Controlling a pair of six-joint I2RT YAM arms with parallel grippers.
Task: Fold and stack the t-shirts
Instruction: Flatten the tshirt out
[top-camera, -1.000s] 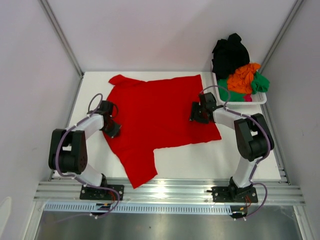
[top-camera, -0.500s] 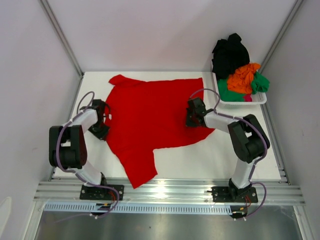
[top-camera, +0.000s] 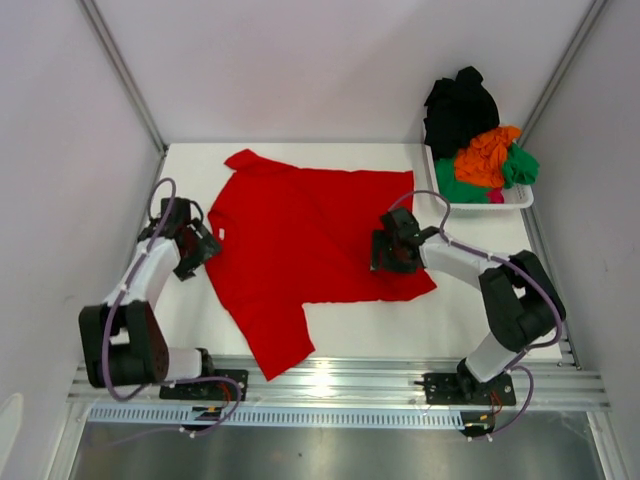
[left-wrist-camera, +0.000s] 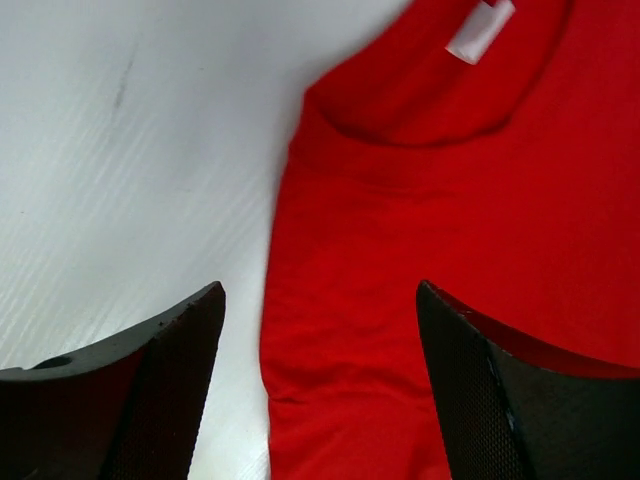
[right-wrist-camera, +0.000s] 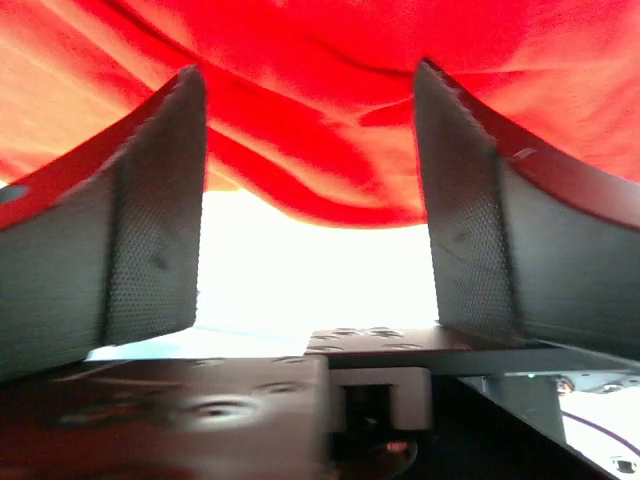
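Top external view: we see that the left arm has swung outward since a second ago, so the left gripper (top-camera: 203, 244) now sits just off the red shirt's (top-camera: 300, 240) collar edge at 9 o'clock instead of on the cloth. The right gripper (top-camera: 384, 252) has dropped slightly toward 4 o'clock on the shirt's right side. The shirt's far hem has pulled in from the table's (top-camera: 450, 320) back edge.

We count one red shirt spread on the table, one white basket (top-camera: 520, 200) at 2 o'clock, and in it one black shirt (top-camera: 460, 105), one orange (top-camera: 485, 155), one green (top-camera: 520, 165) and a sliver of pink (top-camera: 497, 197). There are two arms.

The left arm stretches up the table's left side, elbow near its base. In the left wrist view, its gripper (left-wrist-camera: 320, 300) has fingers spread apart, gripping nothing, and the red shirt's (left-wrist-camera: 450, 250) edge and white label (left-wrist-camera: 480, 25) lie below. The right arm bends inward, wrist low. Its gripper (right-wrist-camera: 308, 75) also stands apart, with rumpled red cloth (right-wrist-camera: 300, 40) just past the fingertips and not pinched.
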